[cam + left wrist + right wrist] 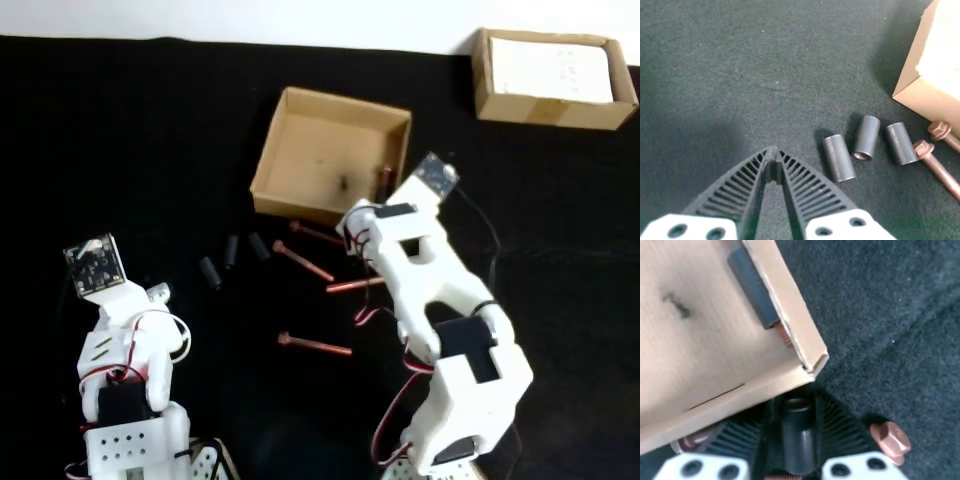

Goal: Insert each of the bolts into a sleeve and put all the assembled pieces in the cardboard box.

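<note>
Sleeve (798, 437) partly hidden within right end effector (796, 407).

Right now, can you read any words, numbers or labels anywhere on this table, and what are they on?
None can be read.
The white sheet in the far box carries faint marks, too small to read.
The cardboard box bears only a dark smudge.

Black cloth (120, 130) covers the whole tabletop, with a fuzzy felt-like nap up close. A pale strip (250, 18) runs along the far edge (wall or bare surface, can't tell). A spare cardboard tray (484, 92) holding a white sheet (550, 68) sits in the far right corner. Light is even, shadows soft.
</note>
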Robot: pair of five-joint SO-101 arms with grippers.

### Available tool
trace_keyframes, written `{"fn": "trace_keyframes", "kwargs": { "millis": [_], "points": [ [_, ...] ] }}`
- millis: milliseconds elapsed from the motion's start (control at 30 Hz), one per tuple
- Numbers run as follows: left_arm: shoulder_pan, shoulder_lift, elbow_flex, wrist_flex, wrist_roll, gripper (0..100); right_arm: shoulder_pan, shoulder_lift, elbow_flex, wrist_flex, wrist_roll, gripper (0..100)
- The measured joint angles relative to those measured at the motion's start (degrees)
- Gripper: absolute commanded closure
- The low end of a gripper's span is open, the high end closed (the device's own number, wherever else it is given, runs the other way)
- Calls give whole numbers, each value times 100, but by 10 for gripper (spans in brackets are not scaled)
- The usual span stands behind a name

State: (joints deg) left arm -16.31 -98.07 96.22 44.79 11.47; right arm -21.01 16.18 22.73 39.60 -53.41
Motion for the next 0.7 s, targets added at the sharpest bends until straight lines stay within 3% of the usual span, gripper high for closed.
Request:
{"fn": "trace_keyframes", "kwargs": {
  "millis": [233, 500, 700],
  "points": [
    [0, 0, 0, 0, 0, 990, 35, -501, -519, 835, 132, 991],
    [0, 0, 9, 0, 0, 990, 53, -2330, -1916, 2505, 844, 991],
    [0, 0, 9, 0, 35, 991, 53, -3657, -2013, 3745, 1380, 991]
  ]
}}
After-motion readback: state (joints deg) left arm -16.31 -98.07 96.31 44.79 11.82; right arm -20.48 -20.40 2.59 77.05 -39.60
